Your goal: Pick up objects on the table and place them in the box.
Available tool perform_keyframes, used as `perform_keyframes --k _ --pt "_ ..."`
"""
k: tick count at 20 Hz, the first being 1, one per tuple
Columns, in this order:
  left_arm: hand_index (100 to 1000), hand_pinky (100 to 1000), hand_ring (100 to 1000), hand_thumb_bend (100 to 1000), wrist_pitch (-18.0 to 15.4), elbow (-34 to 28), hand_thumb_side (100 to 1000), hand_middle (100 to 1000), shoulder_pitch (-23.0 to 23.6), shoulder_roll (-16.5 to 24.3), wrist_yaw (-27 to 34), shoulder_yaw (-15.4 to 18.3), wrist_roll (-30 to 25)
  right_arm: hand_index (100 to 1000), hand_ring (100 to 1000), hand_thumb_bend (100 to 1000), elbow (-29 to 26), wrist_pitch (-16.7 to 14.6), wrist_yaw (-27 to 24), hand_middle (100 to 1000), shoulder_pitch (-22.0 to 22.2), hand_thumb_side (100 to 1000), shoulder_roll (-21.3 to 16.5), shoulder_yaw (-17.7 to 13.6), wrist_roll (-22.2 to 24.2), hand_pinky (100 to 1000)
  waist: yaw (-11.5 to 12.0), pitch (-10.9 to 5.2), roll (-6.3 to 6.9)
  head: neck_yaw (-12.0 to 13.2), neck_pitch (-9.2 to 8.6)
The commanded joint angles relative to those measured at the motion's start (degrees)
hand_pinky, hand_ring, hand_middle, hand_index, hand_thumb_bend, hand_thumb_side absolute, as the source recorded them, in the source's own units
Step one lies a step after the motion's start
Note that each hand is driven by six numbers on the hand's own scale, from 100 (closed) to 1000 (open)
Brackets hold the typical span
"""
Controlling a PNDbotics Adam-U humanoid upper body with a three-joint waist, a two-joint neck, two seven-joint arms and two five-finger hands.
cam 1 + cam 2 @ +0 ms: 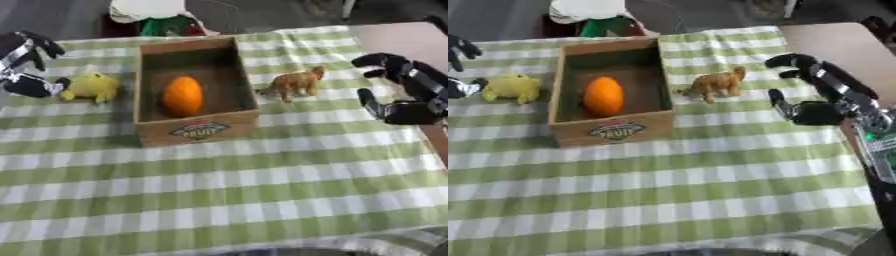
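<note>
At the far left edge of the table we see our left hand (26, 65), black with silver joints, its fingers spread and curved, holding nothing. Just to its right, almost touching the thumb, sits a small yellow toy (90, 87), soft and rounded in shape; we cannot make out what animal it is. Further right stands the box (196, 129), a brown wooden one with straight walls, open on top, with a printed oval label on its near wall. Inside it lies an orange (183, 95), smooth and round, resting on the box floor nearer the left wall. Right of the box, just beside its right wall, stands a small tan animal figure (715, 83) on four legs. Well to the right of the figure is our right hand (811, 90), apart from the figure, with fingers arched above and thumb below, opened wide and empty, the palm facing left toward the figure. Everything rests on a cloth (262, 190) of green and white checks, flat and matte.
</note>
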Motion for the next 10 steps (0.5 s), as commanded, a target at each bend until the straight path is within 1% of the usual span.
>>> perform_keyframes --k 1,5,10 --pt "765 737 544 425 -0.46 2.93 112 646 -2.1 -0.33 -2.7 0.98 1.72 869 1000 100 -0.63 -0.15 -0.5 866 -1.07 209 -1.57 -0.42 0.05 881 -0.12 -0.76 -0.07 0.2 0.29" --pt "766 734 538 436 -1.02 5.89 117 643 -3.43 -2.22 -6.05 1.78 3.89 869 1000 100 -0.61 -0.17 -0.56 866 -1.16 209 -1.44 -0.35 0.14 881 -0.29 -0.7 -0.15 0.35 0.29" --pt "771 729 538 438 -1.04 7.17 120 649 -4.45 -3.76 -10.04 2.73 7.34 869 1000 100 -0.56 -0.17 -0.57 866 -1.18 210 -1.37 -0.28 0.26 881 -0.47 -0.59 -0.15 0.44 0.29"
